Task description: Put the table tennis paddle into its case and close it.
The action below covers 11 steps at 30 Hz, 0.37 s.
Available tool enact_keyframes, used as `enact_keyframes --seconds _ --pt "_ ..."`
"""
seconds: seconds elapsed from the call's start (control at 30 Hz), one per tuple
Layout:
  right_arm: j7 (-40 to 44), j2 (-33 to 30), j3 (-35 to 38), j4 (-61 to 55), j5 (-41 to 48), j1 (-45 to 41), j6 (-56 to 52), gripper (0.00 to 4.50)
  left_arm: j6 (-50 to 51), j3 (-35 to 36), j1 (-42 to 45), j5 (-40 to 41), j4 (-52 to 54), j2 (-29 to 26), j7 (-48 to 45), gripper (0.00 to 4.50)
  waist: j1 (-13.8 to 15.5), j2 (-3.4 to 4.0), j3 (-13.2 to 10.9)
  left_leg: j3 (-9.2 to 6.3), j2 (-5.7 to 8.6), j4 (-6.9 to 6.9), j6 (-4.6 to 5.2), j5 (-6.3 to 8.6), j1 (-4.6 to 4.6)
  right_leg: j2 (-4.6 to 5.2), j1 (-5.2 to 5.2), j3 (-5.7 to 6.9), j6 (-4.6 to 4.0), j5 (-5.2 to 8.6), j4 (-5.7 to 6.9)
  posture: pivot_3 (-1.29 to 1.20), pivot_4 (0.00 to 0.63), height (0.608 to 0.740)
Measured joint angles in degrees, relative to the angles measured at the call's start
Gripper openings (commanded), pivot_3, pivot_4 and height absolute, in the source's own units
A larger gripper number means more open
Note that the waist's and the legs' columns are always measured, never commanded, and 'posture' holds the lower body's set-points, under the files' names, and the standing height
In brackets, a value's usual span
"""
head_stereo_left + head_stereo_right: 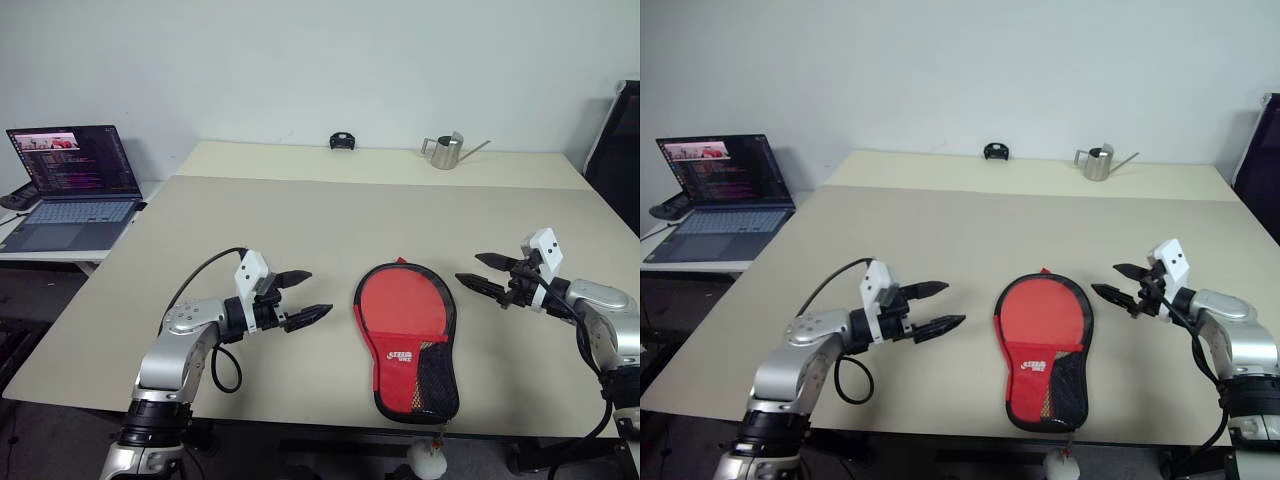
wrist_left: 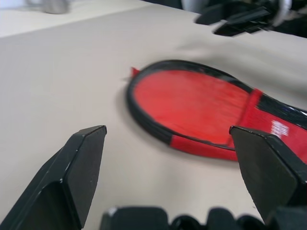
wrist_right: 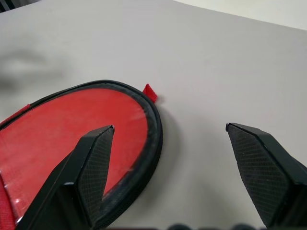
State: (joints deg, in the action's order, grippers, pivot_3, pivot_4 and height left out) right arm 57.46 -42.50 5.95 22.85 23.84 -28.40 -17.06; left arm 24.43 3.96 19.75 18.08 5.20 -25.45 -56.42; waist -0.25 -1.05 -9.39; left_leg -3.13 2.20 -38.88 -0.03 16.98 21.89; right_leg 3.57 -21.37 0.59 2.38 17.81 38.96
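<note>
I'm seeing the case [image 1: 407,338] lying flat near the table's [image 1: 300,220] front edge: light, soft fabric, best pinched at its black edging. Both the left gripper [image 1: 300,297] and right gripper [image 1: 478,271] are hanging wide open, holding nothing.

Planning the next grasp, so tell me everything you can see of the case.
The case is a paddle-shaped fabric pouch lying flat near the table's front edge, round end away from the robot, narrow end toward it. Red side up, with black edging, a white logo, a black mesh pocket and a small red tab at the round end. It lies between both open grippers; neither touches it. Whether it is zipped is unclear.

Silver arms, black cables, white wrist blocks, pointed black fingers [image 1: 318,314]
</note>
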Motion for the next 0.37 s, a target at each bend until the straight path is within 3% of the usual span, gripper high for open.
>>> enact_keyframes --seconds 0.17,0.37 --pt "1.7 -3.6 1.1 10.0 -2.5 -6.1 2.8 4.06 0.4 1.9 2.4 -0.5 1.0 -0.8 7.4 4.5 0.1 0.09 -0.1 0.04 0.0 0.02 -0.18 -0.1 0.02 -0.01 -0.03 0.0 0.0 0.0 -0.03 0.0 0.15 0.74" --pt "3.7 -4.1 1.7 9.7 -3.0 -6.2 1.6 4.06 0.0 3.0 -1.5 -1.2 1.0 -3.5 11.3 4.5 -0.4 0.13 -0.1 0.1 -0.04 0.08 -0.2 -0.09 0.04 -0.02 -0.04 -0.05 -0.01 0.0 -0.11 0.0 0.15 0.74"
